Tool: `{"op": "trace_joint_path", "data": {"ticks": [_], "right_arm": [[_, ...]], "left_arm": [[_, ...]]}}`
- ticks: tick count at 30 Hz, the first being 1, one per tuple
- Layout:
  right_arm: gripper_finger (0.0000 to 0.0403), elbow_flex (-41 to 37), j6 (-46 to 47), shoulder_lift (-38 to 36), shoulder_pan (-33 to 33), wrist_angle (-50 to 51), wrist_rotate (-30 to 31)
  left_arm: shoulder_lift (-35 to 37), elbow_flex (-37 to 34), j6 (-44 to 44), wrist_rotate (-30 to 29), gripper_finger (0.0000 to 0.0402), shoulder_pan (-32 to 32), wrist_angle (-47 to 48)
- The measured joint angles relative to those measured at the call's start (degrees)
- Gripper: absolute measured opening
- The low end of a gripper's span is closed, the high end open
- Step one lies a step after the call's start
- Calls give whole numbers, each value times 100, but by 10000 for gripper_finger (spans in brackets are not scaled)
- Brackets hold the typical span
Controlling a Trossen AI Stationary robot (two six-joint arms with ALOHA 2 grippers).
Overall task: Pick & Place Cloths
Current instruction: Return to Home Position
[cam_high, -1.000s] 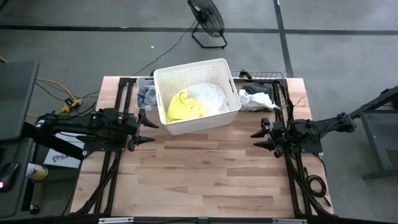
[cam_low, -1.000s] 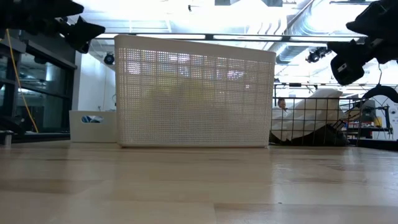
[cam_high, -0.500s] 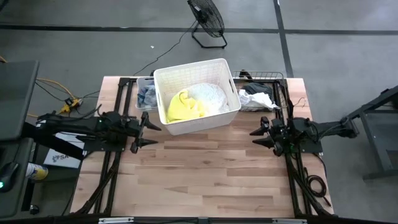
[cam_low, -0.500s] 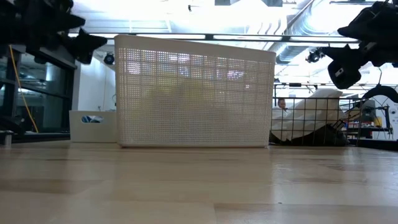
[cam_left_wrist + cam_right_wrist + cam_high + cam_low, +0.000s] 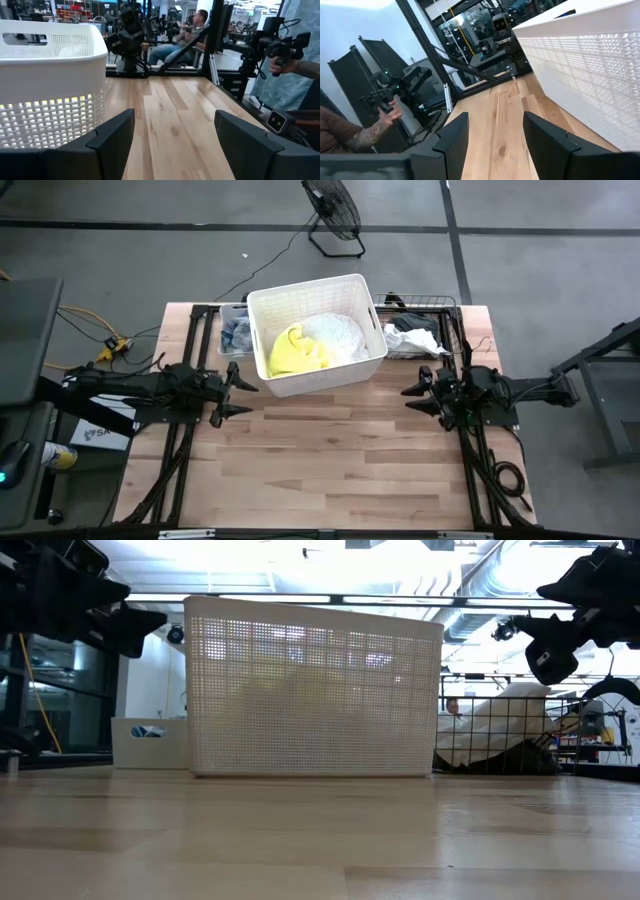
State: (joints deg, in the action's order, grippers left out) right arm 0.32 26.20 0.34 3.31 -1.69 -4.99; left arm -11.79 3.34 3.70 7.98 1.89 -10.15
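Note:
A white slatted basket (image 5: 315,330) stands at the table's far middle. Inside it lie a bright yellow cloth (image 5: 293,352) and a large white cloth (image 5: 338,335). Blue-grey cloths (image 5: 237,333) sit in a small bin to its left. White and black cloths (image 5: 413,338) fill a wire basket to its right. My left gripper (image 5: 236,397) hovers open just left of the basket's near corner, above the table (image 5: 140,622). My right gripper (image 5: 416,400) hovers open at the basket's right near side (image 5: 548,645). Neither touches anything.
Bare wooden tabletop (image 5: 330,460) spreads across the near half. The basket's wall (image 5: 50,100) stands close beside my left gripper, and its other side (image 5: 590,80) is close to my right gripper. People sit and stand in the room beyond the table; a floor fan (image 5: 335,215) stands behind it.
My left gripper has sunk lower toward the table beside the basket, staying open. My right gripper has edged slightly toward the basket, also open. The cloths have not moved.

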Motion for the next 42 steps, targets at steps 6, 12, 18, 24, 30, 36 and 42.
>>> {"op": "trace_joint_path", "data": {"ticks": [6,12,18,24,30,36,42], "right_arm": [[180,0,15,0,-87,-11,-163],[180,0,1,0,-87,-12,-168],[180,0,23,-1,-85,-20,-123],[180,0,-81,4,-85,-25,29],[180,0,-656,9,-85,-36,195],[180,0,-1057,13,-69,-31,200],[180,0,-1148,13,-69,12,209]], "left_arm": [[282,-155,1,-17,271,0,78],[583,-177,19,-239,271,0,559],[783,-185,-79,-866,271,0,967],[863,-189,-163,-847,271,0,1034],[861,-193,-65,-699,271,0,1054],[859,-198,-60,-743,271,0,1067],[857,-198,-56,-751,271,0,1049]]}}
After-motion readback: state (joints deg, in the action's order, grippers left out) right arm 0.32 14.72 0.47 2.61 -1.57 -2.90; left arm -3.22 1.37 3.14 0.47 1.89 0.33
